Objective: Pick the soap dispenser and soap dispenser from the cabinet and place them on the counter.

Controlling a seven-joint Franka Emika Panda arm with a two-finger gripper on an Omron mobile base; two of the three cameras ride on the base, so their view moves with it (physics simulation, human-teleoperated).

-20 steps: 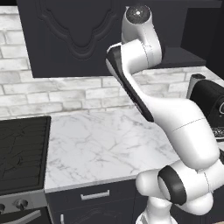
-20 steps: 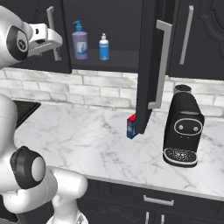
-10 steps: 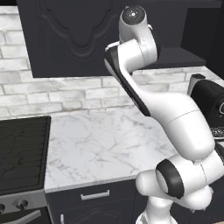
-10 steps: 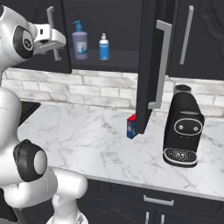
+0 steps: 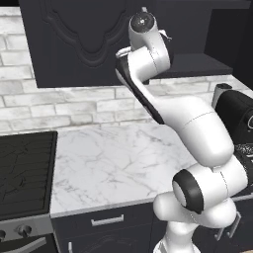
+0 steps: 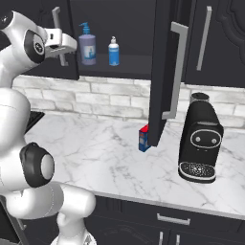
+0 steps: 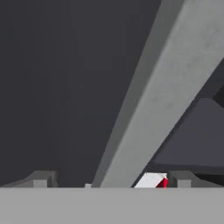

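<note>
Raised toward cabinet; tool wide open, empty, at nine o'clock of purple soap dispenser. Risk: striking door handle.

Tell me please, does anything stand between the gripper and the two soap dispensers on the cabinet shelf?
Probably yes. The open gripper is up at the left cabinet door, close against its silver handle. The greyish-purple dispenser and the small blue dispenser stand just right of that door, so its edge and handle seem to block a straight reach.

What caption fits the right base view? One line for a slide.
Open hand raised beside the open cabinet, near the greyish-purple soap dispenser and small blue soap dispenser on its shelf.
</note>
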